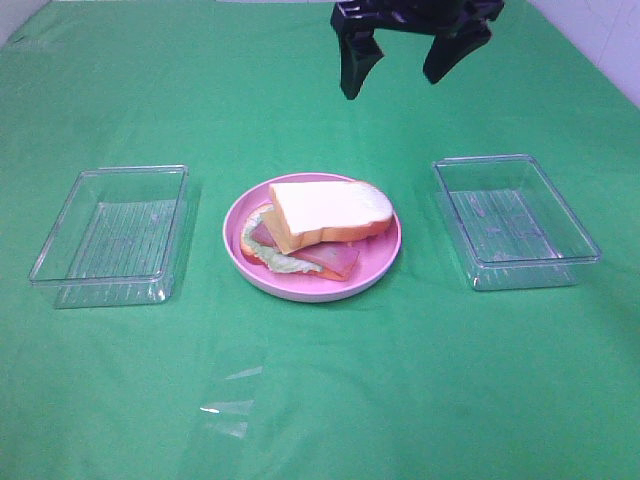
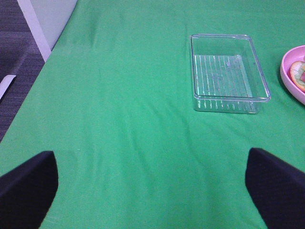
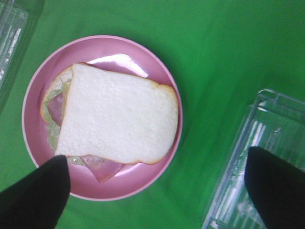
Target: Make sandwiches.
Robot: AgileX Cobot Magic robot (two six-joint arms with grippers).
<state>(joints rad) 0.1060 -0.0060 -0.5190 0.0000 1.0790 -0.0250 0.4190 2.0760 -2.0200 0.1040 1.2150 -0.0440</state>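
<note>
The sandwich sits stacked on the round pink plate at the centre of the green counter. A white bread slice with an orange-brown crust tops it; pink bacon and a pale lettuce edge poke out from under it toward six and seven o'clock. The top slice runs long from nine to three o'clock across the plate.

The right pincer hangs in the air at about twelve to one o'clock from the plate, spread wide and holding nothing, so the sandwich lies below it and a little toward seven o'clock. Its wrist camera looks almost straight down on the bread.

The left pincer is also spread and empty, well off past the left clear tray, out around nine o'clock. The right clear tray stands at three o'clock.

The right arm looks much the nearer one. To my eye the stack seems complete.
</note>
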